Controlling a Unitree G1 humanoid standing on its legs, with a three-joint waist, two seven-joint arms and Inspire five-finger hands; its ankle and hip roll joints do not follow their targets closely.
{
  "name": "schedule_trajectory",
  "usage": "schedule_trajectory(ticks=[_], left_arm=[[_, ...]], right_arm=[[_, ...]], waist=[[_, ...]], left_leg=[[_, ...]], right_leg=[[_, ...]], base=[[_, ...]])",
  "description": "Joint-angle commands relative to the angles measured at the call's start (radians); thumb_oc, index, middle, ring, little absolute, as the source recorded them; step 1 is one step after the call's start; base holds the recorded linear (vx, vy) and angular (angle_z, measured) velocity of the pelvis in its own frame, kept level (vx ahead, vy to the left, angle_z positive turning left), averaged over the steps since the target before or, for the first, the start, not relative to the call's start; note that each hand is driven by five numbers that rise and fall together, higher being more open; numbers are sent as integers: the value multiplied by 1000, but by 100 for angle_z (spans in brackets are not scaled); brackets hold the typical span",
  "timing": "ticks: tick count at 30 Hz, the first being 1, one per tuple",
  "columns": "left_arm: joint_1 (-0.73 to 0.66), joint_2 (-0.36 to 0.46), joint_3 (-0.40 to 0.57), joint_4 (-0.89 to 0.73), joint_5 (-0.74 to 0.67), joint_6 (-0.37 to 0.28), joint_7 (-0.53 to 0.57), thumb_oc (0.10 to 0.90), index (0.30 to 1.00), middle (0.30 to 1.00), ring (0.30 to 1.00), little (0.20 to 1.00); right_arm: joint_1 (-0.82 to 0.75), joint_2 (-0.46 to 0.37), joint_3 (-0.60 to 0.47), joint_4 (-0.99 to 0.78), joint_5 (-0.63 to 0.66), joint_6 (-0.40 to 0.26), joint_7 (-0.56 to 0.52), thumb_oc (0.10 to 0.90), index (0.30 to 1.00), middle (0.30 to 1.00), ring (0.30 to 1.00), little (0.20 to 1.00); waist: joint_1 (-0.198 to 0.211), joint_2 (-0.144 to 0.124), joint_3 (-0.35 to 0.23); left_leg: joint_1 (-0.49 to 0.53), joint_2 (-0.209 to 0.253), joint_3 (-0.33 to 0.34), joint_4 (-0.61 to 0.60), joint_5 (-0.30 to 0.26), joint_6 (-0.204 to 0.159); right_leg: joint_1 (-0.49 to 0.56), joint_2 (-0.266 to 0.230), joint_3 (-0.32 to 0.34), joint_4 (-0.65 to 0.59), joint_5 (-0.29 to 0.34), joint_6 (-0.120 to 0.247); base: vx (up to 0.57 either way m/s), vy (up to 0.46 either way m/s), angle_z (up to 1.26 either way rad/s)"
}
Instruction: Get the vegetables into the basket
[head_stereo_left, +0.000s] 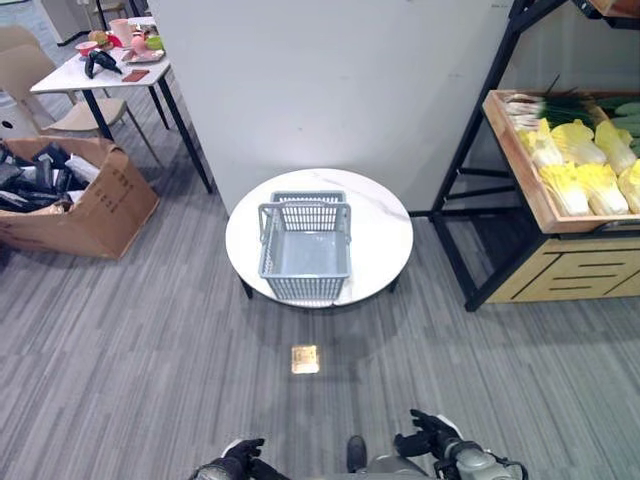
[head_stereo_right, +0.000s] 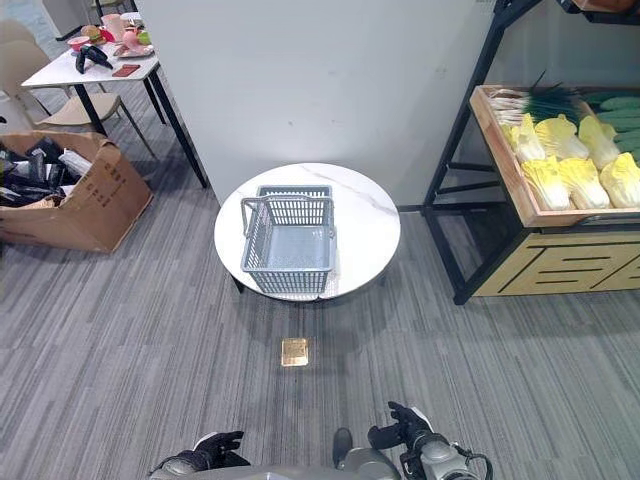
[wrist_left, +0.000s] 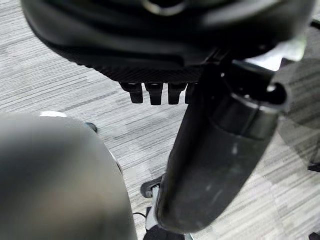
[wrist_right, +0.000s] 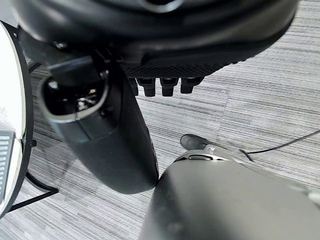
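A wooden produce shelf (head_stereo_left: 560, 215) is seen at the far right, well apart from the robot, stocked with yellow-green cabbages (head_stereo_left: 585, 170) and green onions (head_stereo_left: 560, 105). A round white table (head_stereo_left: 385, 235) stands ahead at centre, and a grey basket (head_stereo_left: 305, 250) sits empty on it, handles up. A cardboard box (head_stereo_left: 85, 210) lies far left. A small brass floor plate (head_stereo_left: 305, 359) is noted just near of the table.

The left hand (head_stereo_left: 238, 458) and right hand (head_stereo_left: 425, 438) hang low at the near edge, fingers relaxed and loosely extended, nothing held.

Judgement: no vegetable is collected yet. The step is best begun by an approach to the shelf on the right; a cabbage should be grasped around its body, then carried over the basket rim before release.
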Motion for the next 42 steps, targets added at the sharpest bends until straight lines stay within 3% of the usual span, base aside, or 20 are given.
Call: schedule_trajectory(ticks=[1,2,5,7,9,10,14,18,23,27,31,35,37,39,42], left_arm=[[-10,3,-16,-9,0,-13,8,900,1000,1000,1000,1000],[-10,4,-18,-19,-16,-12,-2,900,1000,1000,1000,1000],[-8,3,-14,-23,-25,-11,-4,900,1000,1000,1000,1000],[-2,1,-11,-31,-40,-12,-11,900,1000,1000,1000,1000],[-1,1,-11,-28,-39,-13,-11,900,1000,1000,1000,1000],[7,-5,-14,-23,-28,-15,-11,900,1000,1000,1000,1000],[7,-6,-23,-13,-6,-17,4,900,1000,1000,1000,1000],[12,-1,-18,-13,-3,-19,13,900,1000,1000,1000,1000],[5,9,-13,-13,-3,-21,17,900,1000,1000,1000,1000],[-6,29,-7,-15,1,-22,26,900,1000,1000,1000,1000],[-7,41,-3,-16,4,-23,30,900,1000,1000,1000,1000],[-10,55,-3,-19,8,-20,31,900,1000,1000,1000,1000],[-15,60,-12,-26,11,-20,34,900,1000,1000,1000,1000],[-14,64,-16,-24,20,-20,36,900,1000,1000,1000,1000],[-13,61,-18,-13,23,-23,32,900,1000,1000,1000,1000]], right_arm=[[21,-16,59,80,-9,2,9,900,1000,1000,1000,1000],[21,-23,60,84,-11,4,10,900,1000,1000,1000,1000],[26,-27,58,96,-16,6,11,900,1000,1000,1000,1000],[34,-37,44,103,-15,11,11,900,1000,1000,1000,1000],[35,-38,42,103,-16,11,13,900,1000,1000,1000,1000],[39,-45,44,101,-32,11,8,900,1000,1000,1000,1000],[41,-45,52,100,-46,8,10,900,1000,1000,1000,1000],[40,-36,57,116,-60,9,13,900,1000,1000,1000,1000],[40,-23,54,125,-55,11,9,900,1000,1000,1000,1000],[13,2,78,90,-51,8,6,900,1000,1000,1000,1000],[-4,11,88,63,-44,4,5,900,1000,1000,1000,1000],[-24,17,98,31,-41,0,3,900,1000,1000,1000,1000],[-30,18,103,15,-40,-1,0,900,1000,1000,1000,1000],[-28,22,105,4,-37,-3,0,900,1000,1000,1000,1000],[-24,23,110,8,-40,-8,-3,900,1000,1000,1000,1000]], waist=[[-15,-23,20],[-4,-41,34],[7,-52,38],[21,-53,35],[27,-54,36],[46,-47,40],[57,-38,46],[72,-41,44],[80,-58,33],[88,-84,27],[94,-92,29],[95,-92,55],[87,-80,81],[79,-81,83],[56,-94,77]], left_leg=[[3,-66,44,68,143,26],[-42,-54,57,183,185,18],[-70,-48,78,231,199,26],[-133,-22,134,146,180,48],[-140,-22,141,110,162,53],[-213,-37,131,-72,150,61],[-239,-30,91,-203,206,53],[-225,-36,101,-202,190,59],[-217,-56,116,-180,140,81],[-221,-90,160,-157,80,121],[-202,-109,177,-172,59,140],[-158,-129,192,-195,41,169],[-132,-127,193,-206,36,177],[-107,-136,198,-226,33,171],[-83,-160,188,-246,21,161]], right_leg=[[8,-25,49,22,11,64],[41,-31,49,16,-1,46],[76,-33,51,7,-17,37],[117,-47,53,0,-34,49],[130,-51,59,-2,-42,57],[166,-61,71,-9,-64,80],[205,-61,105,-15,-96,85],[242,-59,136,-32,-118,86],[253,-94,159,-44,-118,109],[196,-138,209,-2,-99,150],[155,-145,227,42,-82,169],[50,-155,228,258,12,217],[-14,-160,208,353,41,219],[-48,-173,170,310,31,205],[-73,-163,157,134,59,195]], base=[[219,-220,13],[227,-222,5],[159,-110,-14],[254,6,-8],[243,70,24],[223,104,13],[223,93,-38],[174,101,-60],[90,126,-6],[66,222,-24],[37,156,-21],[18,137,-20],[3,125,-10],[89,69,-4],[123,-2,22]])
